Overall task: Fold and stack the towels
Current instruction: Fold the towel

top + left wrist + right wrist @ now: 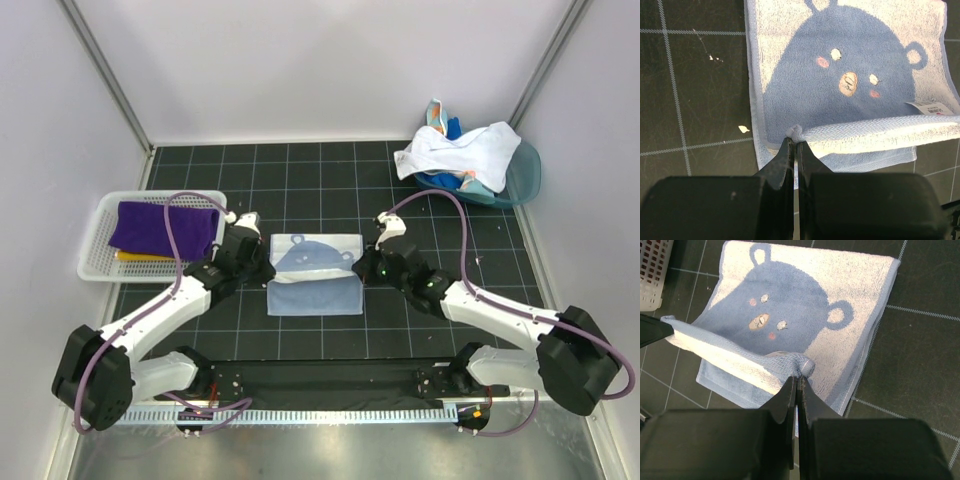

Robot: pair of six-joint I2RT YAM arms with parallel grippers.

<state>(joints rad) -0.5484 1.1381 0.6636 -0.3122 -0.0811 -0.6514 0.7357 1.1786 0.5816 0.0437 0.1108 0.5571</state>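
A pale blue-white towel with a blue bear print lies on the black mat between the arms. Its far edge is lifted and folded partway over the rest. My left gripper is shut on the left corner of that raised edge. My right gripper is shut on the right corner. The bear face shows in the left wrist view and the right wrist view. A purple towel lies on a yellow towel in the white mesh basket. More towels, white and blue, are piled in the teal tub.
The white mesh basket stands at the left of the mat. The translucent teal tub stands at the back right. A metal frame and pale walls bound the mat. Purple cables loop over both arms.
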